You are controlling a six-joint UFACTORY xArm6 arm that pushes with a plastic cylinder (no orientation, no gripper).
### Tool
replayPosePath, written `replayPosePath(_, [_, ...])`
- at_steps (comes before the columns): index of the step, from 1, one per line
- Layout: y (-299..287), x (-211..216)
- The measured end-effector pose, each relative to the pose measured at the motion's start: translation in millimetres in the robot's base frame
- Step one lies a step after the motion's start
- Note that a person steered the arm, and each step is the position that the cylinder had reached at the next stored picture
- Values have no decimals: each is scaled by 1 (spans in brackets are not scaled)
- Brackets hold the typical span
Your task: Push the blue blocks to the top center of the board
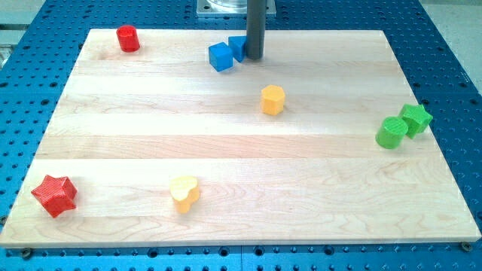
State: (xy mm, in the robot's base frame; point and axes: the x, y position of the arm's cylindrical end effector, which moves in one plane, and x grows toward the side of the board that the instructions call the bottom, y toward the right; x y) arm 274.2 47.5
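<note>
Two blue blocks sit near the top centre of the wooden board. A blue cube lies to the left, and a second blue block touches it on the right, partly hidden by my rod. My tip rests on the board right against the second blue block's right side.
A red cylinder stands at the top left. A yellow hexagonal block lies just below my tip. A green cylinder and a green star touch at the right edge. A red star and a yellow heart lie near the bottom left.
</note>
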Motion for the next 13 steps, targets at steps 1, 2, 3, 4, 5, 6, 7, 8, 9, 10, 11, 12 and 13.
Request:
replayPosePath(1, [-30,63])
replayPosePath(2, [-87,66])
replayPosePath(3, [-84,29])
replayPosePath(4, [-63,0])
replayPosePath(5, [-44,-1])
replayPosePath(6, [-51,56])
replayPosePath(7, [-75,71])
replayPosePath(8, [-77,79])
replayPosePath(9, [-77,82])
replayPosePath(10, [-91,97])
replayPosePath(11, [-117,110])
replayPosePath(12, [-117,111])
replayPosePath(13, [-154,119])
